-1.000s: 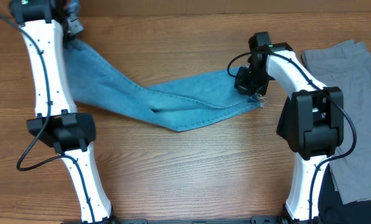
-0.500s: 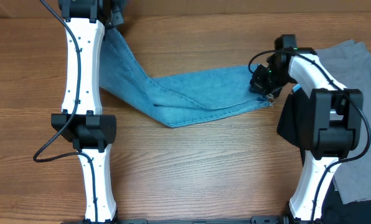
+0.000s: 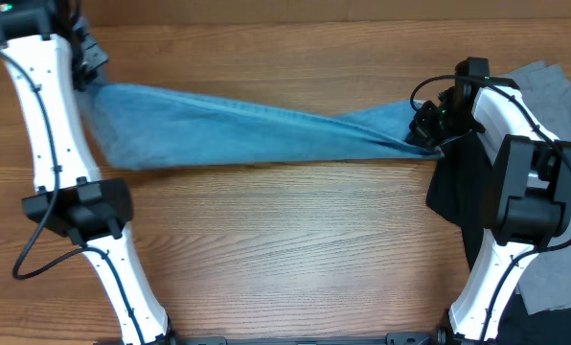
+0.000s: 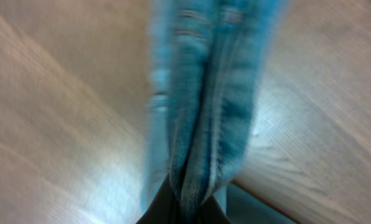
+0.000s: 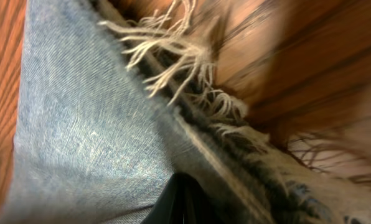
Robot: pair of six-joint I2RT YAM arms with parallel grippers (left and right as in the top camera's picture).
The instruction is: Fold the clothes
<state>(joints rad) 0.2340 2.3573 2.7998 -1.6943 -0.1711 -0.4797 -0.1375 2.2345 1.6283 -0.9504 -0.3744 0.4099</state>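
The jeans (image 3: 257,134) lie stretched in a long band across the worktop (image 3: 285,249), held at both ends. The left end effector (image 3: 86,59) is clamped on the wider end. From it the cloth fans out and narrows toward the right end effector (image 3: 427,126), which is clamped on the narrow end at the frayed hem (image 5: 192,81). Between the two the denim runs in lengthwise creases, and its lower edge is nearly straight. The overhead view does not show whether the middle rests on the worktop or hangs just above it.

The left wrist view is blurred. In it the denim is bunched into thick folds that come straight out of the dark fingers (image 4: 157,211) and run away from them over the wood. In the right wrist view a dark finger tip (image 5: 179,202) presses into a doubled layer of denim just short of the hem. Loose pale threads (image 5: 167,43) trail from the edge beyond it, over bare wood.

A grey garment (image 3: 544,91) lies flat just behind the right end effector, on the side away from the jeans, partly under the right arm (image 3: 501,110). A black garment (image 3: 554,328) shows right beside that end effector and back along the arm, toward its base, at the grey one's edge.
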